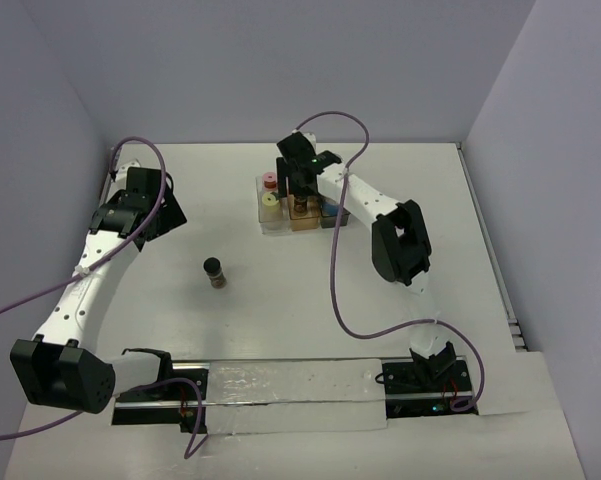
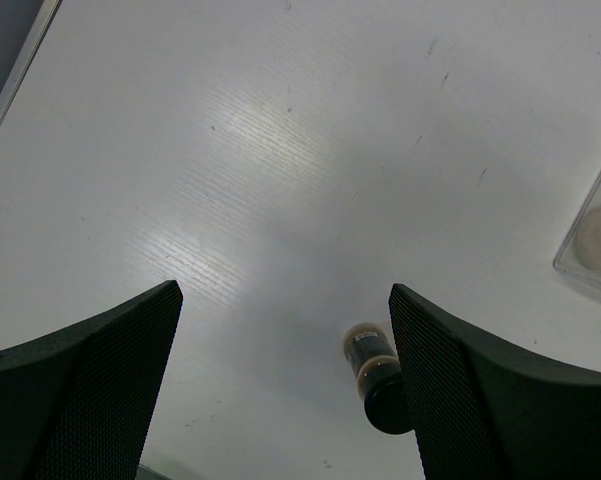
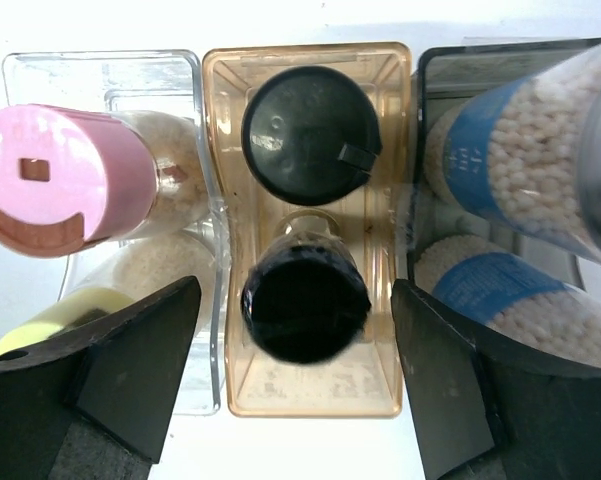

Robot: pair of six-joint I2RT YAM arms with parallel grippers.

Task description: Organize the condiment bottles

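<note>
Lone black-capped jar (image 1: 213,271) stands upright on the white table (image 1: 280,320), long axis vertical, cap uppermost, well apart from the left gripper (image 2: 282,292), whose fingers are spread. Beneath the right gripper (image 3: 295,290), jaws likewise apart, two black-capped jars (image 3: 305,120) stand upright in the amber compartment (image 3: 310,392).

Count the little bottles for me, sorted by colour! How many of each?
Black-capped bottles: 3
Blue-labelled bottles: 2
Pink-capped bottle: 1
Yellow-capped bottle: 1
Total: 7
</note>
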